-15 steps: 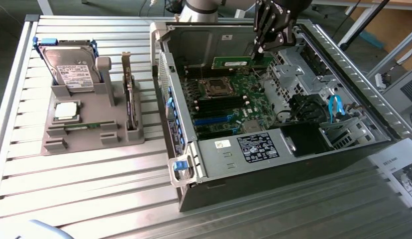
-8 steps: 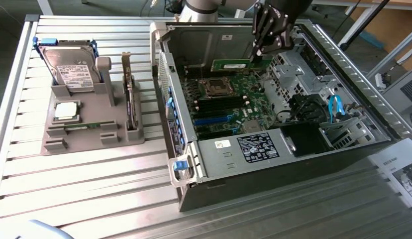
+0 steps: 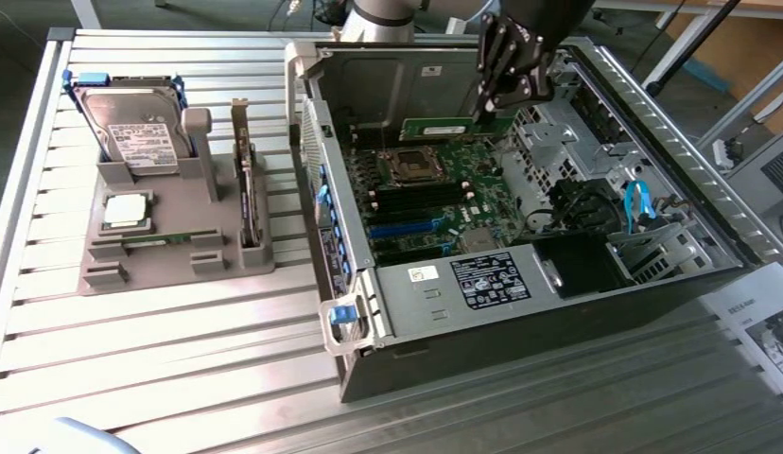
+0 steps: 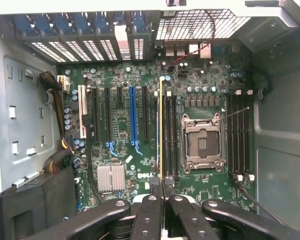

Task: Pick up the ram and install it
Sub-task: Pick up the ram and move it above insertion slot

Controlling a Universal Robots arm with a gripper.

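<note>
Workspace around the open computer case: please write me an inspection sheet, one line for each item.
Surface: slatted metal table, carrying a grey holder and the open case.
Job's things: ram held above the motherboard.
Clutter: hard drive, processor and card in the holder.
Grippers: gripper shut on the ram.
Cables: blue cable inside the case, apart from the ram.
Surroundings: brown box beyond the case.
</note>
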